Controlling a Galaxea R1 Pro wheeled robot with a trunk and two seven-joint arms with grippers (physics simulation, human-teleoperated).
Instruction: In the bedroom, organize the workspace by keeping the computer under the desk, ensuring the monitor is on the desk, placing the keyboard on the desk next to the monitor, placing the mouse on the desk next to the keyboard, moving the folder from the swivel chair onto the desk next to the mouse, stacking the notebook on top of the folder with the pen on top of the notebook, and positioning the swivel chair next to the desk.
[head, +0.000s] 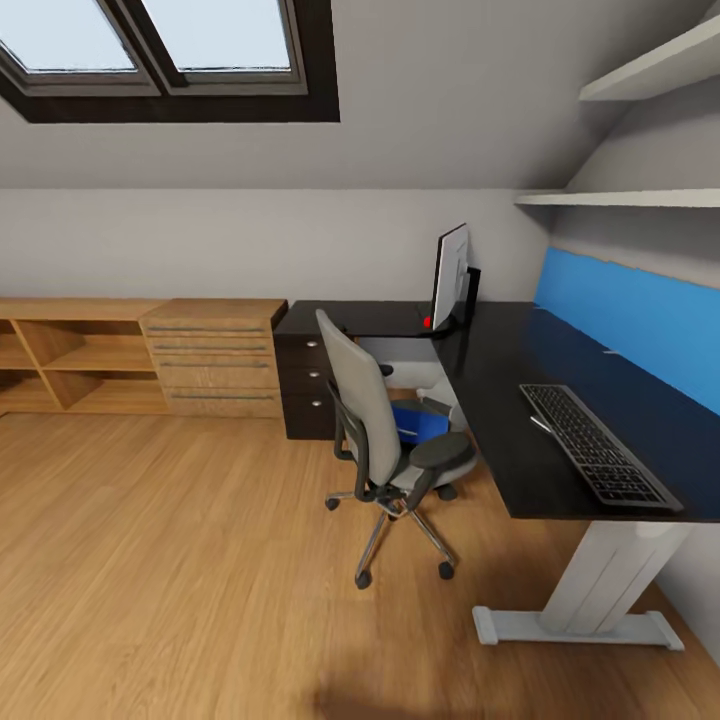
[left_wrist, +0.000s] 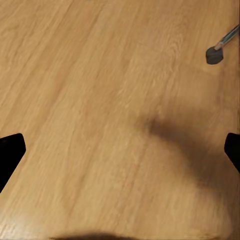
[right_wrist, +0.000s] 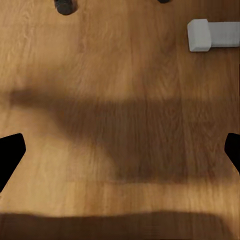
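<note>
Folder (head: 415, 422) blue on chair (head: 385, 440) seat beside tabletop (head: 560, 380); keyboard (head: 597, 442) and monitor (head: 450, 275) already up; both grippers (left_wrist: 120, 150) (right_wrist: 120, 150) spread, empty; drive closer, reach past armrest

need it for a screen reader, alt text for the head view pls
A grey swivel chair with a blue folder on its seat stands at a black corner desk holding a monitor and keyboard, on a wood floor.
</note>
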